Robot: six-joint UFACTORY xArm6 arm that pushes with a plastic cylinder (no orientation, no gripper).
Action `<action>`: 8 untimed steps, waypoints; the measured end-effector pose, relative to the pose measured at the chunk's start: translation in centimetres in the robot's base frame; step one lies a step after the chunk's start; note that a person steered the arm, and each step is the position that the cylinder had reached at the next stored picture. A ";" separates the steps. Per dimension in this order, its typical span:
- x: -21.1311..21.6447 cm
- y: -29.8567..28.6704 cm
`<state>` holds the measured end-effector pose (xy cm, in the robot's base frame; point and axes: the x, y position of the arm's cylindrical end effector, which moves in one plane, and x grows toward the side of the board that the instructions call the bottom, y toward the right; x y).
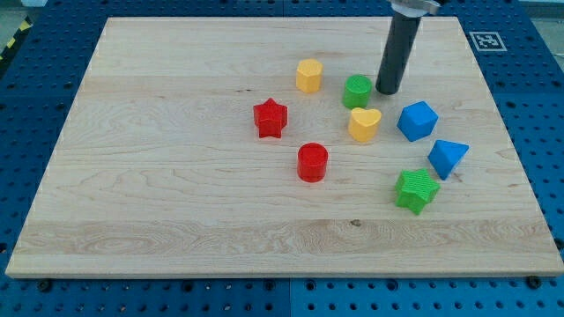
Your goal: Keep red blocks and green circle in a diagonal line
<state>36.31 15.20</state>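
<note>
Tip (388,91), a bare rod holding nothing, is sitting just right of the green circle (358,92), so I'm nudging gently left-downward toward the red cylinder (312,162) and red star (270,118).

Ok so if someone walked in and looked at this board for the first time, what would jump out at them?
Probably the dark rod coming down from the view's top, my tip sitting just right of the green circle block on the pale wooden board. Next, the bright cluster around it: a red star block and a red cylinder block toward the middle, with two blue blocks at the view's right.
</note>
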 end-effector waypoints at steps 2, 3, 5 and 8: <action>1.0 -4.4; 1.0 -8.7; 2.3 -14.0; 8.6 -11.0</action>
<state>44.95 4.16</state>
